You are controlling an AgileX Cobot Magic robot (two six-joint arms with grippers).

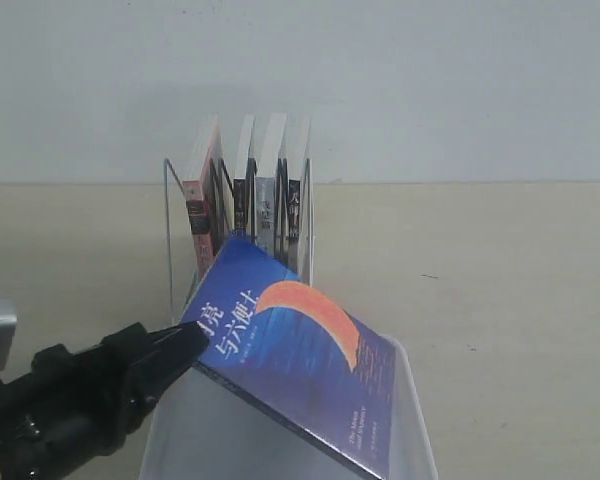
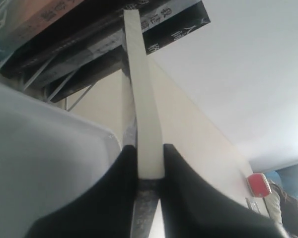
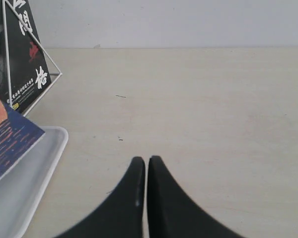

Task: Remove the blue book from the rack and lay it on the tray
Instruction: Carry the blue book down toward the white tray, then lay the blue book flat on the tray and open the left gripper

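The blue book, with its orange crescent and white title, hangs tilted over the white tray, out of the rack. My left gripper is shut on the book's left edge. In the left wrist view the book's cream page edge runs up between the two black fingers of that gripper, with the tray beside it. My right gripper is shut on nothing over bare table, to the right of the tray and the book's corner.
The rack holds several upright books, among them a pink one and a grey-spined one. A dark-covered book leans in the rack's end slot behind the wire. Beige table spreads to the right, with a white wall behind.
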